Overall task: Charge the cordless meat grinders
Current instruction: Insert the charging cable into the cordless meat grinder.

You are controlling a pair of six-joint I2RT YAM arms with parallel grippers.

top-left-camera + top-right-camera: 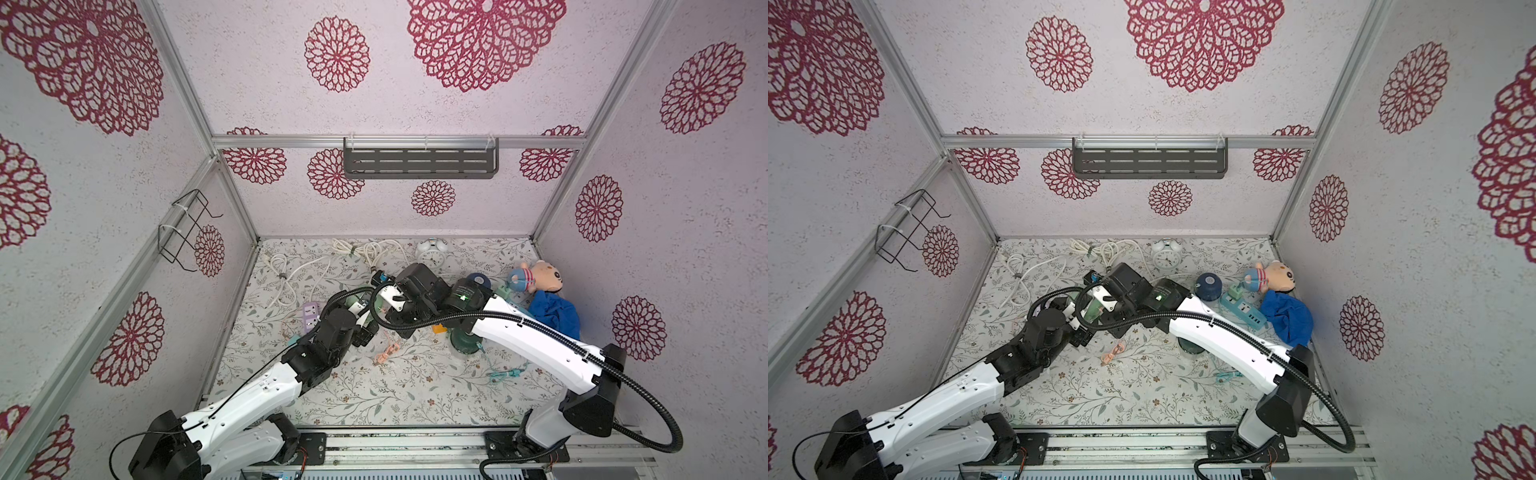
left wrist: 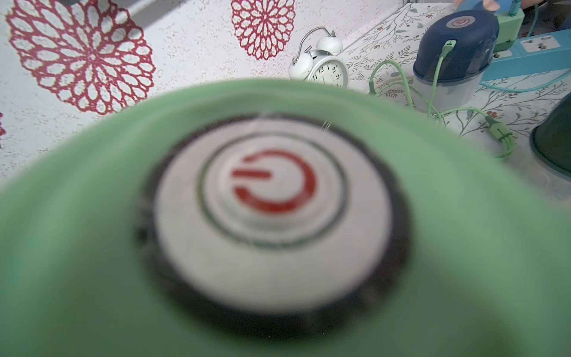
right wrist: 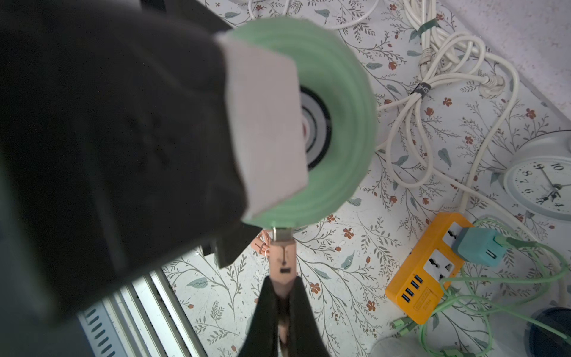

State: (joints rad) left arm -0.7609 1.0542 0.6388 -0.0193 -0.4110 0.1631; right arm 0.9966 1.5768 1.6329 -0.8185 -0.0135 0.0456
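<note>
The mint green meat grinder (image 2: 278,216) is lifted and tipped on its side, filling the left wrist view with its white button. My left gripper is shut on it; one of its white fingers (image 3: 265,123) lies across the dome (image 3: 340,92). My right gripper (image 3: 282,287) is shut on a pink cable plug (image 3: 282,256), whose metal tip touches the grinder's rim. The navy grinder (image 2: 455,43) (image 1: 1207,284) stands at the back right with a green cable plugged into its side. The dark green grinder (image 1: 465,340) stands partly under my right arm.
An orange power strip (image 3: 429,269) carries a teal adapter (image 3: 477,247). A blue strip (image 1: 1244,311) lies at right, a purple one (image 1: 311,316) at left. A white alarm clock (image 1: 432,253), white cords (image 1: 291,274), a plush toy (image 1: 540,276) and a blue cloth (image 1: 555,313) line the back and right.
</note>
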